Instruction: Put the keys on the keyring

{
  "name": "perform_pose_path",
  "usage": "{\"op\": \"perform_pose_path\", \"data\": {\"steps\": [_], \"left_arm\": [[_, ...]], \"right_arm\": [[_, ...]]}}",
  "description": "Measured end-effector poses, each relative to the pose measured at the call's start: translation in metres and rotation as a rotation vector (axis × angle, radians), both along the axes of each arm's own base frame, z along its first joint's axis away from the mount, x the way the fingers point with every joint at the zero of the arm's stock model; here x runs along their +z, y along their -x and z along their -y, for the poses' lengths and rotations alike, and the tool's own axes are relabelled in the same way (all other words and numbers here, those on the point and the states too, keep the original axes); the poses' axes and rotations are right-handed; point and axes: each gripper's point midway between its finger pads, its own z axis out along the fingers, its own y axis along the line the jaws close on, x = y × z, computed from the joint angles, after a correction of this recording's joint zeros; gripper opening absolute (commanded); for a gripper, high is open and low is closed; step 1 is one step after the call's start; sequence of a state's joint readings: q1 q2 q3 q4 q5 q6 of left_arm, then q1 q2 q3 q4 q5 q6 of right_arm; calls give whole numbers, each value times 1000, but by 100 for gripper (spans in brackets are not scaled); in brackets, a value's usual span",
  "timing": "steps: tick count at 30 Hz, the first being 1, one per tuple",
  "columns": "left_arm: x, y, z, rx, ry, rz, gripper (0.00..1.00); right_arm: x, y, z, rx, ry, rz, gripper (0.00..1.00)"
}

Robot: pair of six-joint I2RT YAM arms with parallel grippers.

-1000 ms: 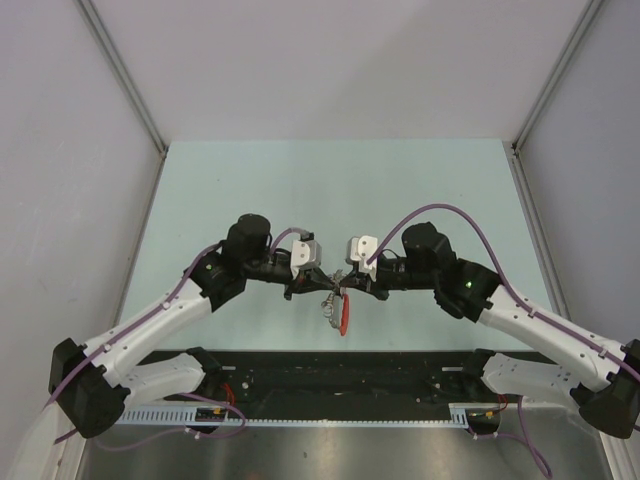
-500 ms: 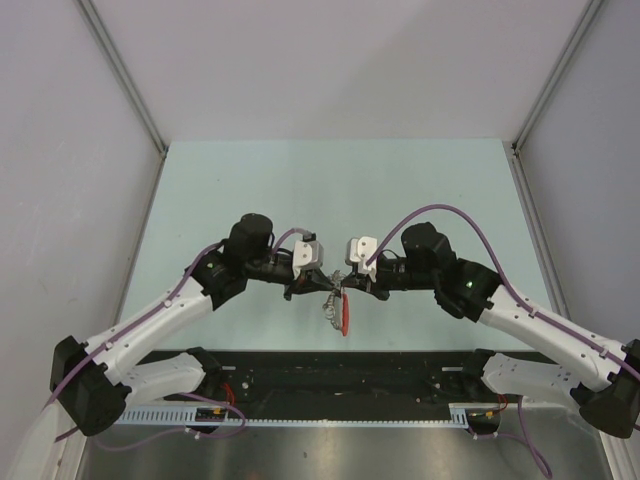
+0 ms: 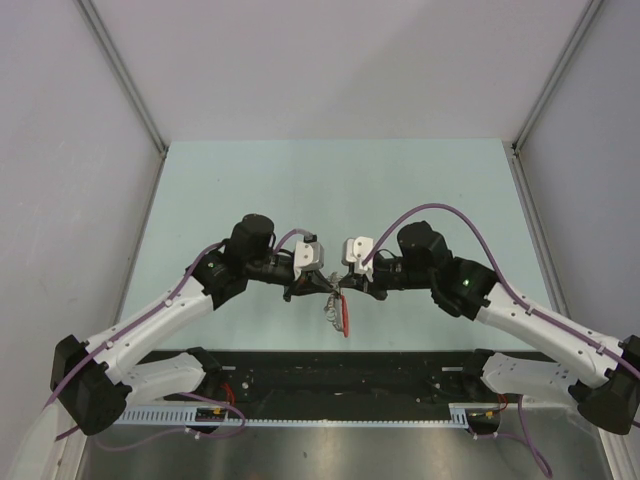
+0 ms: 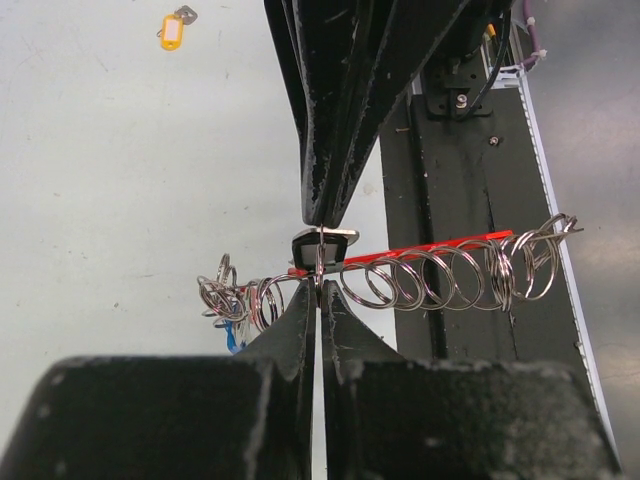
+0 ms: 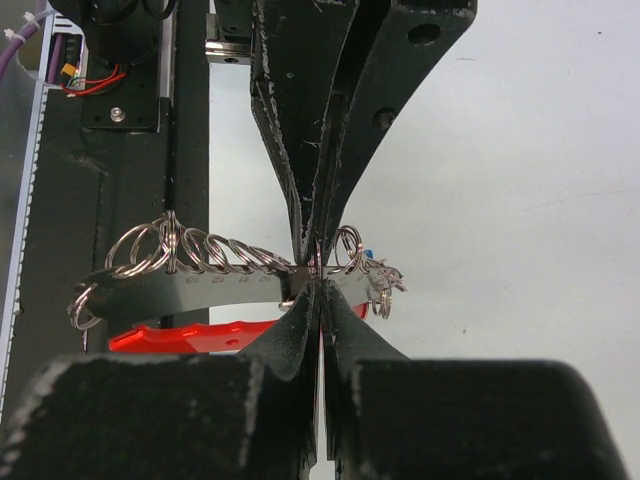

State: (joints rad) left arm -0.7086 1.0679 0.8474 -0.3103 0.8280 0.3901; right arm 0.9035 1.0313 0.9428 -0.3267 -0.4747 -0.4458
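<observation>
1. Your L gripper: fingers together, clamped on a thin ring of the keyring.
2. Your R gripper: fingers together too, nipping the keyring at the same spot. The two grippers' tips meet nose to nose.
3. Top view: the keyring sits between both grippers over the table, about mid-width. Its red end points to 6 o'clock from the pinch.
4. L wrist view: the ring coil runs from 9 to 3 o'clock across the tips, w/ the red end behind it.
5. Blue key shows at 8 o'clock of the pinch, under the ring cluster. Can't tell if it's threaded.
6. Yellow key lies on the table at 11 o'clock, well apart from both grippers.
</observation>
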Motion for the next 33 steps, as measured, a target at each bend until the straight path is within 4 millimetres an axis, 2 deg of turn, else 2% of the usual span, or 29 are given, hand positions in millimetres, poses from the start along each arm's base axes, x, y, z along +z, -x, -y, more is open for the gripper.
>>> {"op": "perform_pose_path", "data": {"steps": [18,33], "left_arm": [[-1,-1,1,33,-7,-30,0],[-3,-15,2,144,-29,-84,0]], "right_arm": [[0,1,-5,-8,14,25,0],[-5,-8,0,-73,59,67,0]]}}
